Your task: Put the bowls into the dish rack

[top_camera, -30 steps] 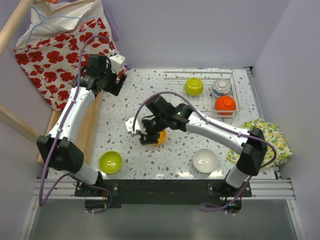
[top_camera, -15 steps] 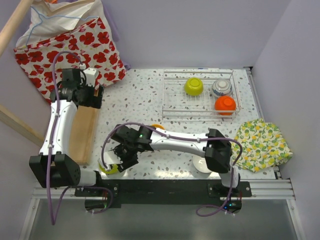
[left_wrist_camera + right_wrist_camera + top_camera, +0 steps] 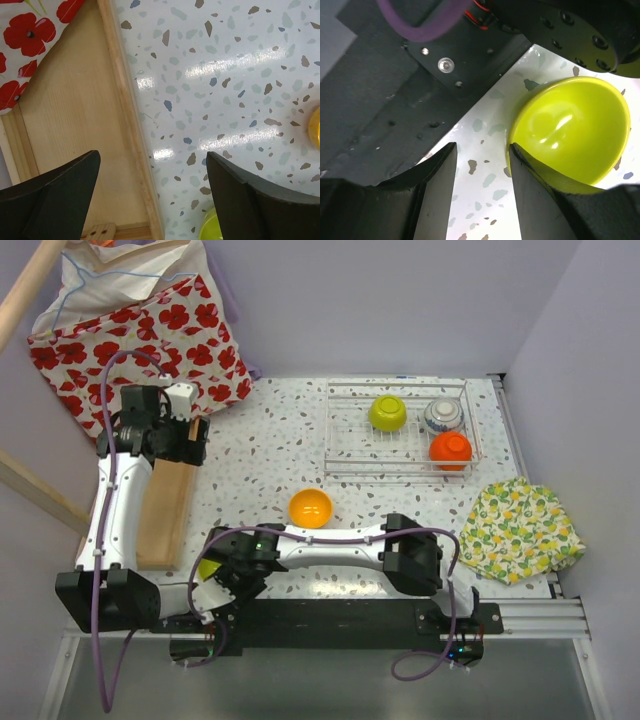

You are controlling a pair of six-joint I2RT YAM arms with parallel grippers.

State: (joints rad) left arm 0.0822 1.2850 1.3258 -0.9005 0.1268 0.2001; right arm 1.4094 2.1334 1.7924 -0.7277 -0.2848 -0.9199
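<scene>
The wire dish rack (image 3: 340, 430) at the back right holds a lime green bowl (image 3: 388, 412), a blue-patterned bowl (image 3: 443, 416) and a red-orange bowl (image 3: 451, 449). An orange-yellow bowl (image 3: 310, 508) sits upright mid-table. A second lime green bowl (image 3: 208, 568) (image 3: 570, 130) sits at the near left, partly under my right arm. My right gripper (image 3: 210, 594) (image 3: 482, 170) is open, low over the near table edge. Its right finger (image 3: 540, 190) is against the bowl's rim, and only bare table lies between the fingers. My left gripper (image 3: 185, 440) (image 3: 152, 200) is open and empty over the wooden tray's edge. The white bowl is hidden.
A flat wooden tray (image 3: 165, 505) (image 3: 70, 115) lies along the left side. A red-flowered bag (image 3: 130, 330) stands at the back left. A lemon-print cloth (image 3: 525, 530) lies at the right. The black base rail (image 3: 420, 75) is close to my right gripper, on its near side.
My right arm has swung from the orange-yellow bowl across to the near left, down beside the lime green bowl, and now covers the white bowl. My left gripper moved left over the tray.
</scene>
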